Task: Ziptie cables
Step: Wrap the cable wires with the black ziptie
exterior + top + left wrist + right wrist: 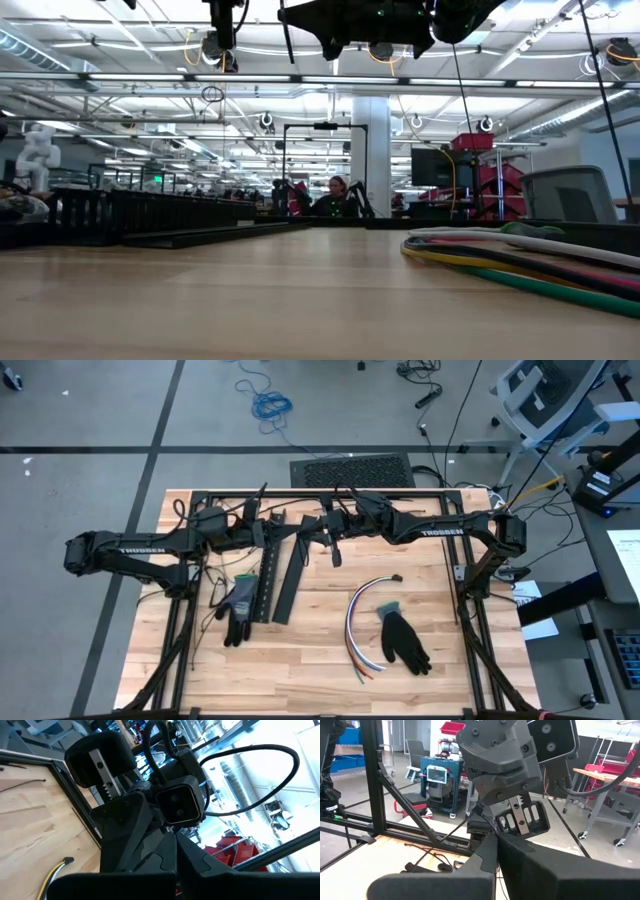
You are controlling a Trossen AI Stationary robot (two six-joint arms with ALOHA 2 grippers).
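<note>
The cables [358, 622] lie in a loose curved bundle on the table right of centre, touched by neither gripper. They also show in the low view [520, 260], and one end shows in the left wrist view [57, 870]. My left gripper [292, 528] and right gripper [336, 526] face each other tip to tip, high above the table's far middle. In the wrist views the left gripper [175, 837] and the right gripper [490, 840] each show their fingers closed together. A thin black zip tie [336, 552] sticks out below where they meet. My left gripper comes level from the table's left and is shut on the thin black zip tie [455, 827], which is lifted clear of the table. The fingers themselves hide which part they are on. My right gripper comes level from the table's right and is shut on the same zip tie [334, 540]. A free length of the tie sticks out beside the fingers. The place of contact is hidden by both grippers.
One black slotted strip and one plain black strip lie left of centre. One dark glove [240, 605] lies beside them and another [405, 640] lies beside the cables. A black frame [300, 495] runs along the table's far edge. Bare wood shows along the near edge.
</note>
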